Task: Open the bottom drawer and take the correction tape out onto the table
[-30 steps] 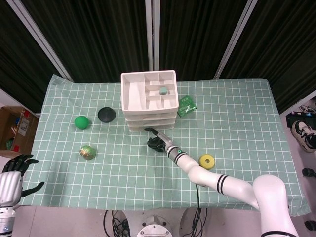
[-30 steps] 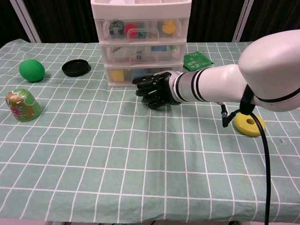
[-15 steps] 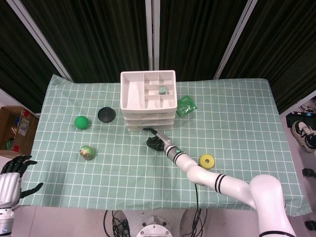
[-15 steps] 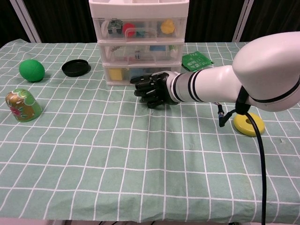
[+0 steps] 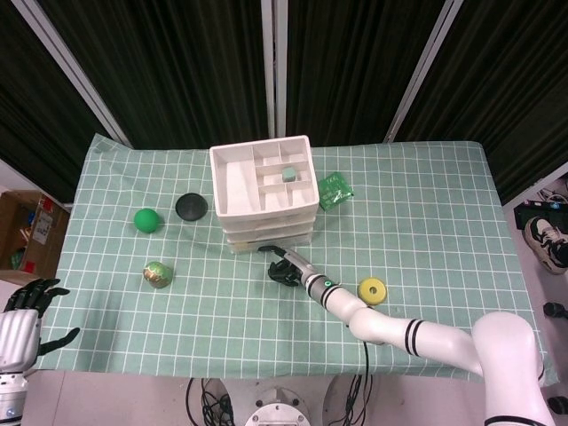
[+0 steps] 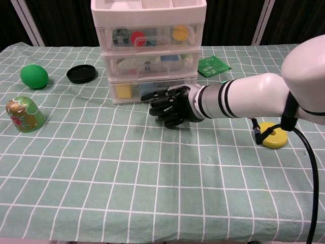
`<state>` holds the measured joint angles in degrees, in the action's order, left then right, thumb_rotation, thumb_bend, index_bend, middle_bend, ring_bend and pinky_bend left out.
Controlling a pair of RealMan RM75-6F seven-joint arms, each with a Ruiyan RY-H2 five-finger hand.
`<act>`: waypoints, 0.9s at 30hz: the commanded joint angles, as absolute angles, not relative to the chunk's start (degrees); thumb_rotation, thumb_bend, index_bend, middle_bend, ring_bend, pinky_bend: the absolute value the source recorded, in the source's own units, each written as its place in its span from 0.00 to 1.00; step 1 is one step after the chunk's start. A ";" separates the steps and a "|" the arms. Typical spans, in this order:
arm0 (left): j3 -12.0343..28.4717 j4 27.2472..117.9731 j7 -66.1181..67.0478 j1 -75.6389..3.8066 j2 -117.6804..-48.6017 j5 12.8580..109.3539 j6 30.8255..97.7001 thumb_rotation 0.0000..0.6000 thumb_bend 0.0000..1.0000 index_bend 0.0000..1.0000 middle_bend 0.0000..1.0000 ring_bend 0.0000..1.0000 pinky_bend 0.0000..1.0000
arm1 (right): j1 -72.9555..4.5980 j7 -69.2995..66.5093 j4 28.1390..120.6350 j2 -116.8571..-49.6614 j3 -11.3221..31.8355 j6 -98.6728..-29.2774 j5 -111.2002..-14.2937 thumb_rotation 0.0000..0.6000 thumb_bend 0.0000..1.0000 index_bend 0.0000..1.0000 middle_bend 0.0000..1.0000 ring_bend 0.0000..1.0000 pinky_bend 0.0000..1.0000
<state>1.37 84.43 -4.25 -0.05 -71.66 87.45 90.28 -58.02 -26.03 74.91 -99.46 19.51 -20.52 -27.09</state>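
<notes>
Your table is covered with a green checked cloth (image 6: 152,193) with white grid lines, which hangs over the near edge, and behind it black curtains (image 5: 177,62) with pale upright poles close off the room. At the left edge of the head view a cardboard box (image 5: 27,231) sits on the floor, and shoes (image 5: 550,240) lie at the right. Your right hand (image 6: 172,105) rests low against the front of the bottom drawer (image 6: 152,89) of the white drawer unit (image 5: 263,191), fingers curled inward; whether they hook the drawer front I cannot tell. The drawer looks shut or barely out. The correction tape cannot be picked out among the items behind the clear fronts. Your left hand (image 5: 22,315) hangs off the table's left corner, fingers spread and holding nothing. On the cloth lie a green ball (image 6: 34,76), a black lid (image 6: 82,73), a painted green doll (image 6: 23,114), a green packet (image 6: 213,66) beside the unit, and a yellow ring (image 6: 274,136) near your right forearm.
</notes>
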 commanded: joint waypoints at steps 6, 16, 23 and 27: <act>1.23 84.81 -4.14 0.07 -71.43 87.55 90.31 1.00 0.00 0.33 0.22 0.15 0.19 | -57.09 -23.54 83.09 -94.05 15.91 -24.01 -26.38 1.00 0.78 0.02 0.84 0.93 1.00; 1.32 85.24 -3.96 0.11 -71.12 88.07 90.92 1.00 0.00 0.33 0.22 0.15 0.19 | -54.63 -15.57 94.74 -87.70 13.14 -35.07 -34.54 1.00 0.78 0.02 0.84 0.93 1.00; 1.32 85.53 -3.73 0.06 -71.13 88.21 90.93 1.00 0.00 0.33 0.22 0.15 0.19 | -56.04 -3.04 97.73 -86.65 8.86 -44.83 -33.95 1.00 0.78 0.01 0.83 0.93 1.00; 1.36 85.64 -3.65 0.07 -71.03 88.14 90.95 1.00 0.00 0.33 0.22 0.15 0.19 | -56.54 -0.80 97.30 -87.10 8.91 -45.59 -31.56 1.00 0.78 0.01 0.83 0.93 1.00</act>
